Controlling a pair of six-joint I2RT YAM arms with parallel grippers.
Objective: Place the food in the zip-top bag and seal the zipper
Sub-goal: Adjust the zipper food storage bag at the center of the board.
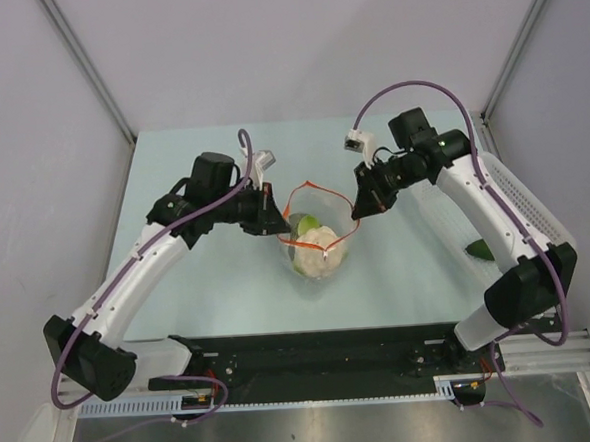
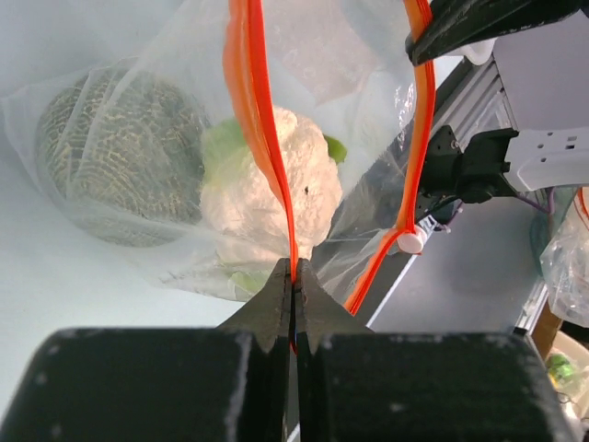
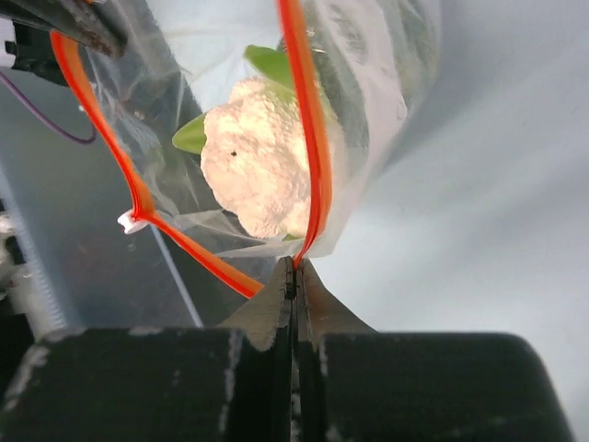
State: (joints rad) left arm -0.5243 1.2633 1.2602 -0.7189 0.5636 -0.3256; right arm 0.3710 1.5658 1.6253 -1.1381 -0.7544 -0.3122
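Observation:
The clear zip-top bag [image 1: 317, 250] hangs in the middle of the table between both grippers, mouth open upward. Its orange-red zipper [image 1: 308, 186] forms a loop. My left gripper [image 1: 275, 217] is shut on the zipper's left end [image 2: 293, 267]. My right gripper [image 1: 356, 207] is shut on the zipper's right end [image 3: 296, 267]. Inside the bag are a pale cream cauliflower piece [image 1: 318, 242], lime green pieces [image 1: 305, 223] and a dark green netted round piece [image 2: 120, 157]. The cauliflower also shows in the right wrist view [image 3: 253, 157]. A white slider [image 2: 411, 241] sits on the zipper.
A white perforated basket [image 1: 524, 202] stands at the right edge of the table with a green piece [image 1: 480, 251] in it. The arms' black base rail [image 1: 314, 360] runs along the near edge. Grey walls enclose the table.

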